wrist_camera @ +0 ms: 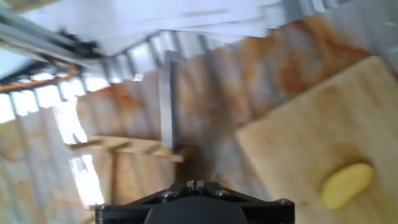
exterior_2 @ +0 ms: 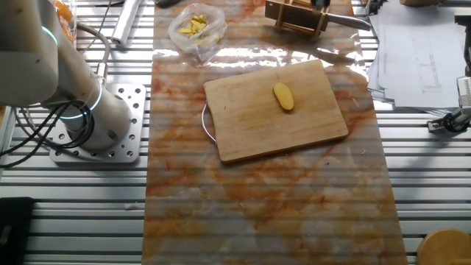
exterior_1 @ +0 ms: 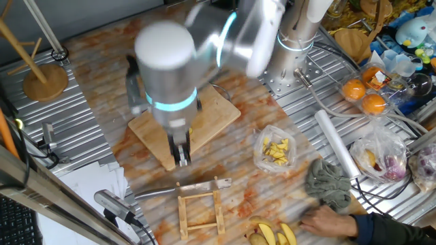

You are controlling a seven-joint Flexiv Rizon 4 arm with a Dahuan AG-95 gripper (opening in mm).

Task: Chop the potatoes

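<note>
One fixed view: the gripper (exterior_1: 181,158) is positioned over the board (exterior_1: 218,112) edge; it is closed. The other fixed view: a cut piece of potato (exterior_2: 283,96) is laid on the board (exterior_2: 250,118). Hand view: the potato (wrist_camera: 346,185) is seen lower right, the knife (wrist_camera: 166,106) ahead.

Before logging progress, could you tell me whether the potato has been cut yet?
Yes, a cut piece of potato lies on the cutting board.
</note>
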